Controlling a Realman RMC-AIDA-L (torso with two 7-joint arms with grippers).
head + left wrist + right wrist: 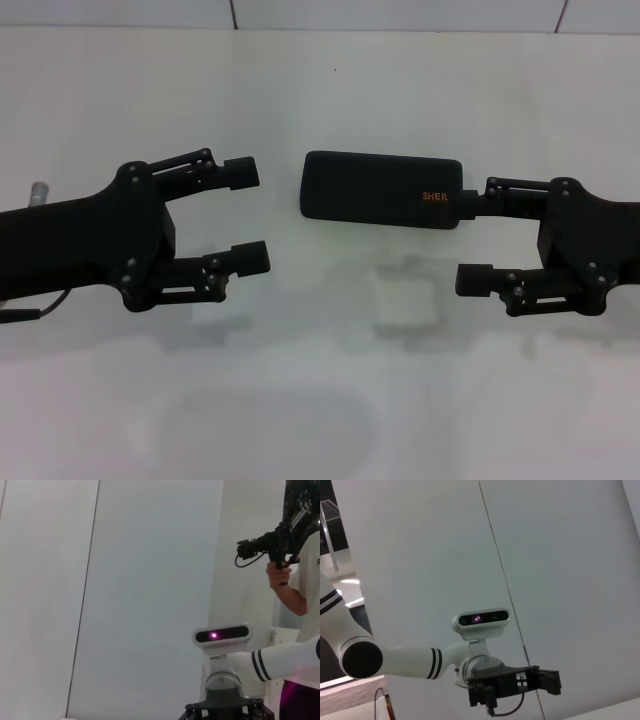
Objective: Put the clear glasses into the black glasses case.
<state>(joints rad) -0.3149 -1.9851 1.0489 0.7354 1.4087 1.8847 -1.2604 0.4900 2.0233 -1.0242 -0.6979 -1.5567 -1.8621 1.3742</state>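
Here the black glasses case [381, 189] lies shut on the bench [320, 90], long axis crosswise, between the open-fingered left gripper [247, 215] and nearer right gripper [469, 240]; the clear glasses [410, 290] are not in sight.

A glossy white table [320, 400] fills the head view, with soft reflections. A pale tiled wall [400, 12] with dark seams runs along the top edge.

black glasses case [380, 189]: 1 | clear glasses [410, 290]: 0 | claws: 2
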